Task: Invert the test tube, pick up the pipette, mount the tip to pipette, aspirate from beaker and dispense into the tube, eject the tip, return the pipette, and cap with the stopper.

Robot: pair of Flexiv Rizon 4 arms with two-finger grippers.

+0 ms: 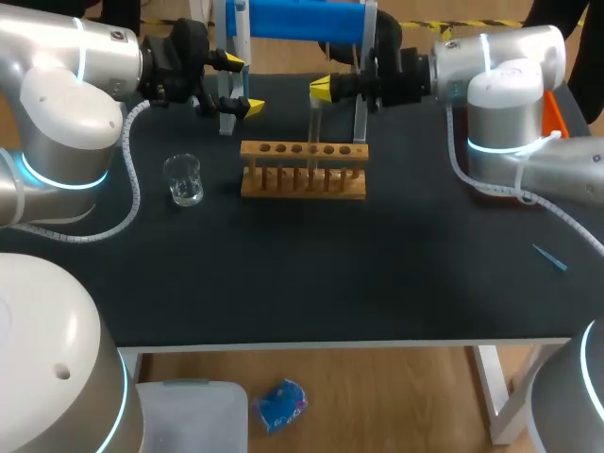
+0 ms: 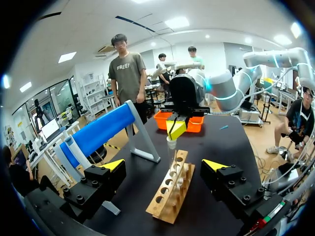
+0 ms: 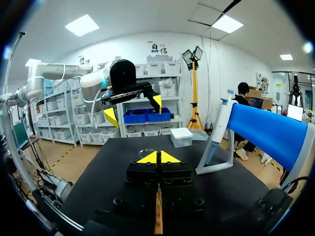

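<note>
Where the right claw [image 1: 322,90] is shut on nothing, the test tube [image 1: 314,127] stands beneath.

Black bench [image 1: 302,293]. Wooden tube rack [image 1: 303,179] standing far middle; glass beaker [image 1: 183,179] left of it, apart; blue stand [image 1: 293,19] at far edge; small blue tip [image 1: 549,258] lying right.

The front of the bench [image 1: 311,293] can be crossed freely. The middle is blocked by the wooden rack [image 1: 302,181], the test tube [image 1: 314,127] standing upright in it below the right hand [image 1: 322,90], and the beaker [image 1: 183,179]; the rear by the blue stand [image 1: 297,19].
</note>
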